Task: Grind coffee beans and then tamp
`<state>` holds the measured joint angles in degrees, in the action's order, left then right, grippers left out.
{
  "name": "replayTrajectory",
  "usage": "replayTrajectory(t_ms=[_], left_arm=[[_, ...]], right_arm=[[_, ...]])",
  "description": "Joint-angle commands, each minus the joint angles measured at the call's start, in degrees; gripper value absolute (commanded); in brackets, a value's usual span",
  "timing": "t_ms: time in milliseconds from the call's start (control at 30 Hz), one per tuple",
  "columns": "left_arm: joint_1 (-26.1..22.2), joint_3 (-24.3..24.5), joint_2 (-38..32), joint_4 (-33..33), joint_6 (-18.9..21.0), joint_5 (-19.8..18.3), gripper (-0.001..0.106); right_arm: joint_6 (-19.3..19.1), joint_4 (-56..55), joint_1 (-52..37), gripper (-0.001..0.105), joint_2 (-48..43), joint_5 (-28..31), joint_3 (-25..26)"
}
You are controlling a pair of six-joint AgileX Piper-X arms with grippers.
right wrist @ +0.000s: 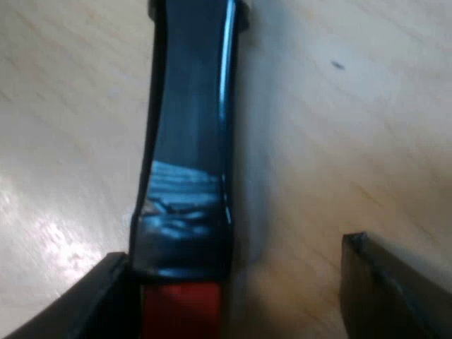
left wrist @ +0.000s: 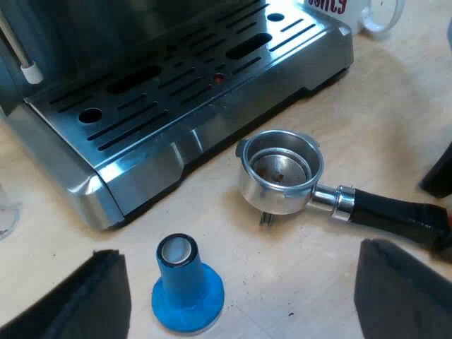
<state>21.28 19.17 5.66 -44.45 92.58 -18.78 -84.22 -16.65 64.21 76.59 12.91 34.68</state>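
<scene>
Bare table (left wrist: 381, 120) lies open between the tamper (left wrist: 188, 286) and the holder (left wrist: 281, 171), and a strip of it runs between the holder and the machine's (left wrist: 176, 92) front. The tamper stands upright with free wood all round it, between the spread fingers of the left gripper (left wrist: 239, 268). Past the holder the machine blocks the way. A mug (left wrist: 374, 13) stands by one of its corners and a glass (left wrist: 6, 212) near the other. The handle (right wrist: 189, 141) lies flat between the right gripper's (right wrist: 233, 282) parted fingers. One finger is against its side by the red end, and bare wood separates it from the other.
</scene>
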Motion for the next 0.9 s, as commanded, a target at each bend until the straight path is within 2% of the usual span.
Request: replayTrajectory(t_ms=[33,567,700,900], left_arm=[[0.1,0.0,-0.3,0.8,-0.3,0.6,0.067],[0.1,0.0,-0.3,0.8,-0.3,0.6,0.067],[0.1,0.0,-0.3,0.8,-0.3,0.6,0.067],[0.1,0.0,-0.3,0.8,-0.3,0.6,0.067]], right_arm=[[-0.4,-2.9,-0.1,0.062,-2.0,-0.2,0.1],[-1.0,-15.4,-0.1,0.062,-16.1,-0.2,1.3],[-4.4,-18.8,-0.1,0.062,-19.1,-0.2,4.5],[-5.2,-18.8,-0.1,0.062,-20.9,-0.2,8.4]])
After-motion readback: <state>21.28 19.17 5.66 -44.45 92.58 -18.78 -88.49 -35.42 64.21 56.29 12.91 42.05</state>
